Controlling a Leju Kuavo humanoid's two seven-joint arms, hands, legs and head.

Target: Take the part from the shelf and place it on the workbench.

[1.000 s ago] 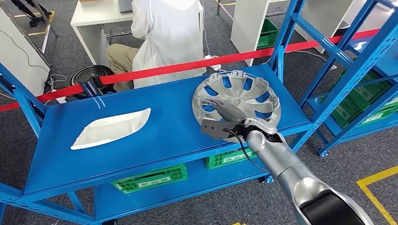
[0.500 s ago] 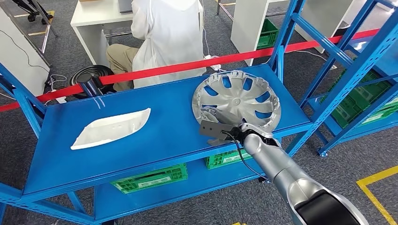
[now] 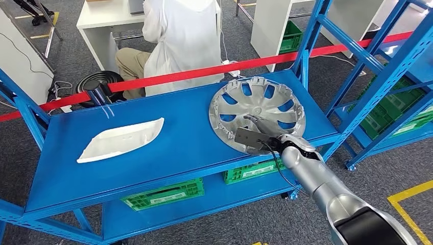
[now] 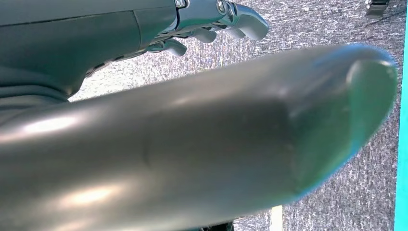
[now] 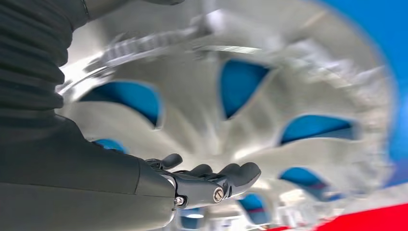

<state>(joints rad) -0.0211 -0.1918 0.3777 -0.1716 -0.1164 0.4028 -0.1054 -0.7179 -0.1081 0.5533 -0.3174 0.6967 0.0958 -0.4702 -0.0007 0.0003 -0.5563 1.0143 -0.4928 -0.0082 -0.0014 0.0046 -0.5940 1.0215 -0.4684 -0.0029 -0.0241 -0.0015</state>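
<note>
We see the silver wheel cover (image 3: pixel 257 114) lying hollow side up on the right end of the blue shelf (image 3: pixel 178 148), its near rim close to the shelf's front edge and its far rim near the back edge, beside the blue upright post (image 3: pixel 305 56). Our right hand (image 3: pixel 255 133) reaches over the near rim and sits inside the dish; in the right wrist view its fingers (image 5: pixel 226 178) are spread and slightly curled above the spokes, holding nothing that we can see, and whether they touch the cover we cannot tell. Our left hand (image 4: pixel 211 21) hangs over the grey carpet with its fingers loosely bent and nothing in them.

To the left of the cover the shelf surface lies bare until a white moulded panel (image 3: pixel 121 139), well apart from the cover. A red tape (image 3: pixel 204 72) runs behind the shelf, and beyond it a person in a white coat (image 3: pixel 181 35) sits at a white desk (image 3: pixel 102 18). Green crates (image 3: pixel 163 194) stand on the lower level.
</note>
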